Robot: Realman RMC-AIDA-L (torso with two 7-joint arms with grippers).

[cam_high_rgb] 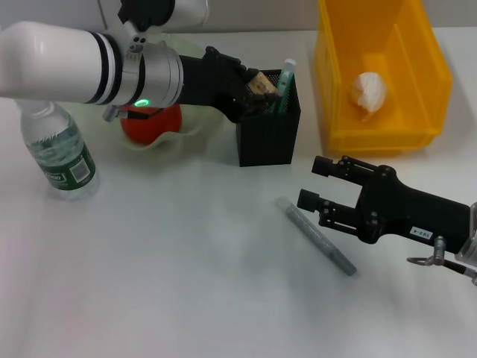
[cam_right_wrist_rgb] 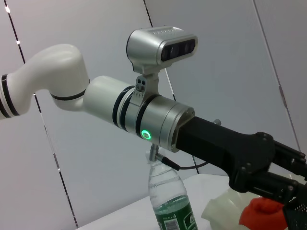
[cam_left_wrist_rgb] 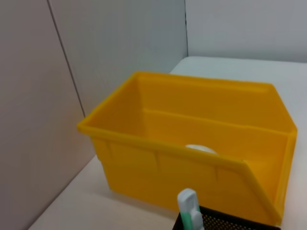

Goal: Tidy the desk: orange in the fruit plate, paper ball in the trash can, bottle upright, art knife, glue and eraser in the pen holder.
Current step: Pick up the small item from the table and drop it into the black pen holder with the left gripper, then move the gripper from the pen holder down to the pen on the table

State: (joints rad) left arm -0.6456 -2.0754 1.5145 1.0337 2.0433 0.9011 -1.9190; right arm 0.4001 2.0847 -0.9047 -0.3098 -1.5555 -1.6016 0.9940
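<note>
reaching over the open top of the one black mesh pen holder [cam_high_rgb: 269, 119], the left end effector [cam_high_rgb: 252, 88] grips a small tan block, apparently the eraser [cam_high_rgb: 261, 82], its fingers closed on it just above the holder's rim. one green-and-white stick, probably the glue [cam_high_rgb: 284, 83], stands upright in the holder, its white cap poking out beside the eraser; the left wrist view shows that same cap [cam_left_wrist_rgb: 188, 203] at the holder's mesh edge [cam_left_wrist_rgb: 225, 221].

behind the left arm sits one pale fruit plate [cam_high_rgb: 179, 130] with one orange [cam_high_rgb: 151, 123] in it, partly hidden by the arm. near the worktop's left edge one clear water bottle [cam_high_rgb: 59, 149] with a green label stands upright; the right wrist view shows it too [cam_right_wrist_rgb: 169, 199], under the left arm, with the orange [cam_right_wrist_rgb: 261, 213] and plate [cam_right_wrist_rgb: 223, 211] beside it.

one yellow bin, the trash can [cam_high_rgb: 432, 71], stands at the worktop's far right corner, and one white paper ball [cam_high_rgb: 369, 93] lies inside it; the left wrist view catches the bin's wall [cam_left_wrist_rgb: 158, 167] with a sliver of the ball [cam_left_wrist_rgb: 200, 148] above it.

the right end effector [cam_high_rgb: 311, 184] hovers low near the worktop's right edge, its two fingers spread wide and holding nothing. one grey art knife [cam_high_rgb: 319, 236] lies flat on the white worktop [cam_high_rgb: 186, 268] just in front of those fingers, slanting toward the near right corner, apart from them.
</note>
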